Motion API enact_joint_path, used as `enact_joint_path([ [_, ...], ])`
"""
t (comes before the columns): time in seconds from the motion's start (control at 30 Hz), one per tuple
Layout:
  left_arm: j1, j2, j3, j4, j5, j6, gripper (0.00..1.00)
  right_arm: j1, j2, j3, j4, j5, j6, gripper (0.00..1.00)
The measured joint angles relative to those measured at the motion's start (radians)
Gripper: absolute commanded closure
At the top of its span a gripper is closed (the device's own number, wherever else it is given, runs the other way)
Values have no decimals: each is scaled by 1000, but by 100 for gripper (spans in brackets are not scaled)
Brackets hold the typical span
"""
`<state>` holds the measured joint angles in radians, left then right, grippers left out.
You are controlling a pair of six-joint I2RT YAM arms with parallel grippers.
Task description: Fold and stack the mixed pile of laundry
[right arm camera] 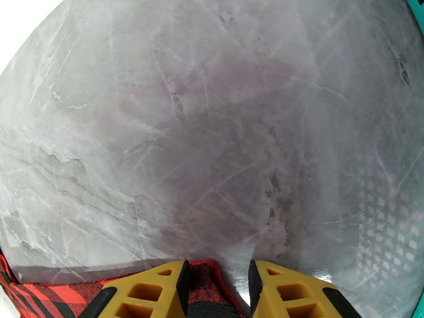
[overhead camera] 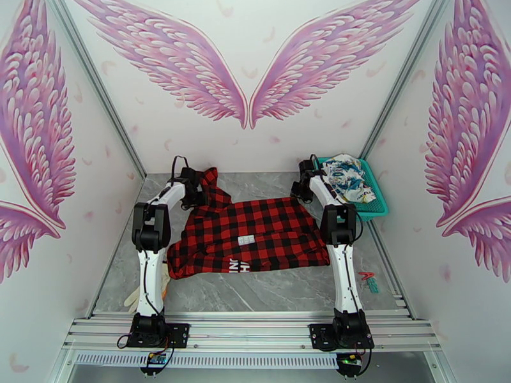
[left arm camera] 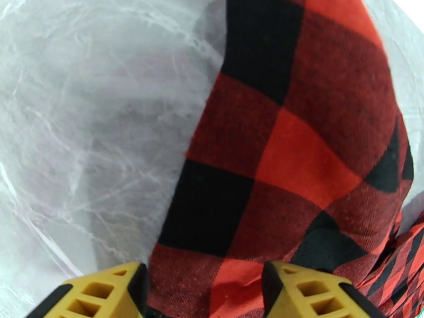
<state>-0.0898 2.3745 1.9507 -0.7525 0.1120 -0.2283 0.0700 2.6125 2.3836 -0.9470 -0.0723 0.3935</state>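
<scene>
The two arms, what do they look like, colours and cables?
The left arm and right arm match: white tube links, black joint housings and bases, thin black cables alongside. Their fingers are yellow plastic with hollow cut-outs and black inner faces.

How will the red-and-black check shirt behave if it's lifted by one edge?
Likely floppy: the check shirt lies wrinkled, one sleeve bunched by the left gripper. Probably light: the weave looks thin. It would likely sag between grip points, hem trailing on the table.

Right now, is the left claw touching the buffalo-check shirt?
Touching. The left wrist view shows the buffalo-check shirt pressed against both yellow fingers of the left claw.
</scene>
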Motion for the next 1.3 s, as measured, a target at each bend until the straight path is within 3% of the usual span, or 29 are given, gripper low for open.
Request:
enact_joint_path([
  [0.13, 3, 9, 7, 9, 6, -26, 56, 0, -2, -3, 3, 0, 8, 68],
  [0.53, 44, 34, 21, 42, 105, -89, 96, 3, -2, -13, 45, -53, 33, 98],
  [0.87, 41, 34, 16, 89, 133, -87, 100, 18, -6, -22, 58, -81, 19, 100],
  [1.3, 80, -147, -208, 235, 180, -63, 100, 11, -100, -85, 60, -27, -71, 100],
])
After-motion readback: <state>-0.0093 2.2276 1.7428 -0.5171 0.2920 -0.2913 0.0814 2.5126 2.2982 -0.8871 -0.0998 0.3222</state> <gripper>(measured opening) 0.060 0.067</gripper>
